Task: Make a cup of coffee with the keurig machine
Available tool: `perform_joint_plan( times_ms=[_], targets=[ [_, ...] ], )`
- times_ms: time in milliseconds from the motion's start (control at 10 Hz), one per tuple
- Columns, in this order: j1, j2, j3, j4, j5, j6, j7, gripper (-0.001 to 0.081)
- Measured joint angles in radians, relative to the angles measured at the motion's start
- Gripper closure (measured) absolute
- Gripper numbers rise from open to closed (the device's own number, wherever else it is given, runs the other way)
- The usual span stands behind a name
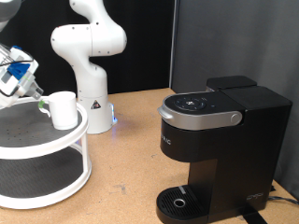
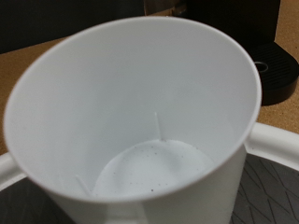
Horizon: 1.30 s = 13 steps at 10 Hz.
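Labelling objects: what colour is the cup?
Plain white cup, clearest in the wrist view.

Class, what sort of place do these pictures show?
Probably a robotics lab: a white robot arm stands on a wooden table beside the keurig machine, backed by black curtains.

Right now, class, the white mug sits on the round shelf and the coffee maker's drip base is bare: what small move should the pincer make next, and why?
Probably close on the mug at its rim. The pincer is right beside it on the white tiered shelf, and the wrist view looks straight into the empty mug. The Keurig machine stands apart, nothing on its drip base.
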<state>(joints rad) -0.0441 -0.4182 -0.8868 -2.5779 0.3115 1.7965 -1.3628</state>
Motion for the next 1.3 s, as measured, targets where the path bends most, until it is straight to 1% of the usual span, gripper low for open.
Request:
perform_joint_plan(
  times_ms=[300, 500, 700, 1100, 1200, 1300],
  targets=[
    [-0.001, -0.027, -0.013, 0.025, 0.000, -0.063, -0.004, 0.0805],
    [-0.004, -0.039, -0.014, 0.033, -0.001, -0.074, 0.000, 0.0805],
    [-0.007, -0.042, -0.014, 0.039, -0.003, -0.076, 0.006, 0.0805],
    [-0.019, -0.062, -0.018, 0.035, 0.000, -0.038, 0.005, 0.0791],
    [-0.021, -0.067, -0.021, 0.035, 0.001, -0.038, 0.004, 0.0616],
    [-0.022, -0.070, -0.025, 0.035, 0.003, -0.038, 0.000, 0.0616]
  ],
)
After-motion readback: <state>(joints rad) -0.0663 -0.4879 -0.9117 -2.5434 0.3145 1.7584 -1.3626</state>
